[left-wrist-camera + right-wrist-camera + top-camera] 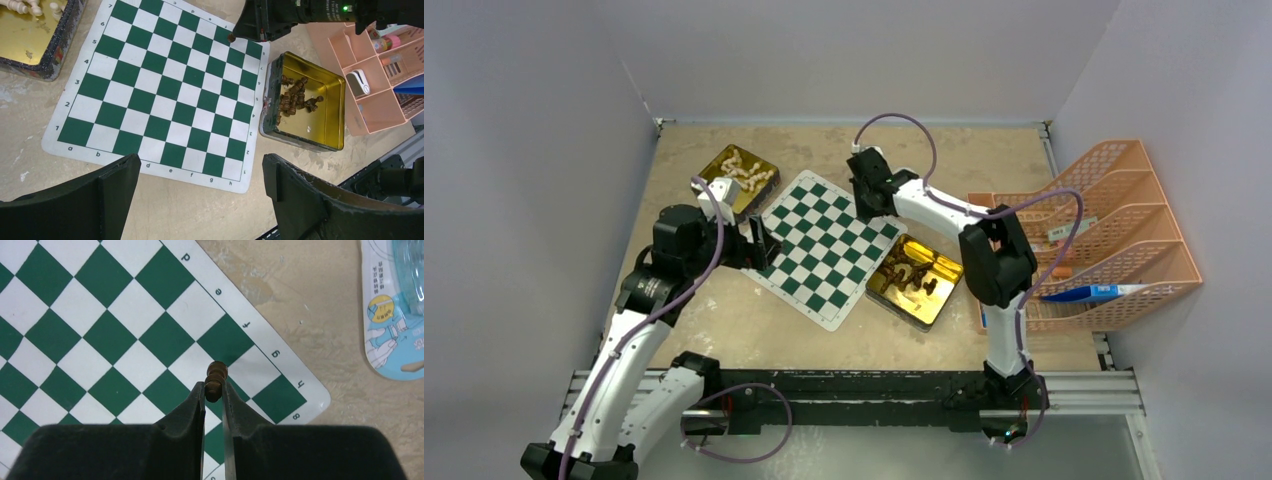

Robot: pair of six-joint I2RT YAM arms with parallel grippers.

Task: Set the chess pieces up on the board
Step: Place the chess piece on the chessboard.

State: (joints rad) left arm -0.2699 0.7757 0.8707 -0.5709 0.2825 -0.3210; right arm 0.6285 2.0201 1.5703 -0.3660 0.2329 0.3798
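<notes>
Right gripper (214,390) pinches a brown chess piece (216,377) above the chessboard (100,335), at its 1 o'clock corner. Left gripper (200,165) gapes wide at 9 o'clock.

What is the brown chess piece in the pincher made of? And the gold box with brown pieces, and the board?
The brown piece looks like varnished wood: warm brown, soft sheen. The gold box looks like thin metal: mirror-bright inside. The board seems a thin printed mat, maybe vinyl.

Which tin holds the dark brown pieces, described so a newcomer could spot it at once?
Find the green-and-white board mid-table. On its side toward the peach rack sits a gold tin. Unlike the other tin, holding cream pieces, this holds brown pieces.
</notes>
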